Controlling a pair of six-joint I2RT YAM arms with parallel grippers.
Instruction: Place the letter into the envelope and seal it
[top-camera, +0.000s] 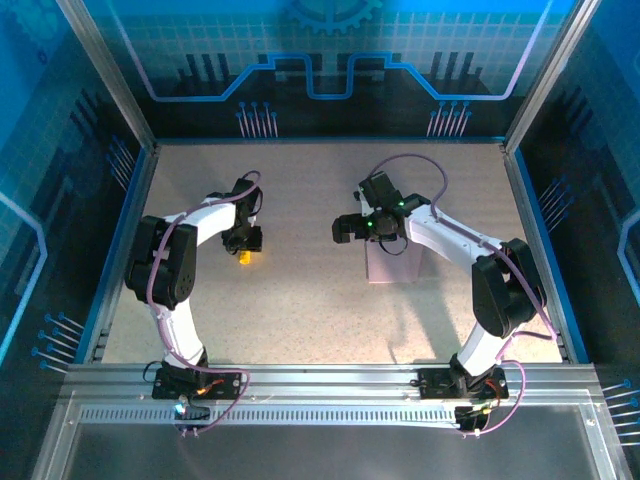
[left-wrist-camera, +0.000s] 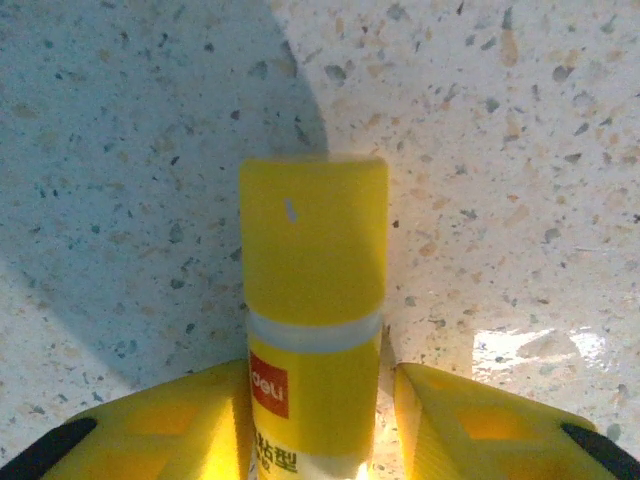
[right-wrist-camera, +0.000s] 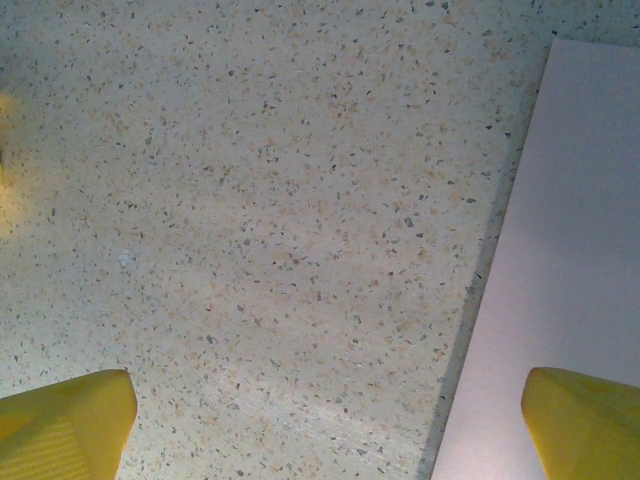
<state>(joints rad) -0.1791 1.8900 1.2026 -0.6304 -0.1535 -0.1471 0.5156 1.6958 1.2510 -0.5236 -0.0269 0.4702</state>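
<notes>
On speckled table (top-camera: 300, 300), flat pale pink envelope (right-wrist-camera: 570, 230)

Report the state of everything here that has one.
glue stick: cap on, between the fingers of the left gripper.
left gripper: fingers close beside the glue stick; grip unclear.
right gripper: open, empty.
envelope: flat on the table; flap not discernible.

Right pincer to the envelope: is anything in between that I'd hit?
Nothing visible. The right pincer is open over bare table, with one finger above the edge of the flat envelope.
</notes>
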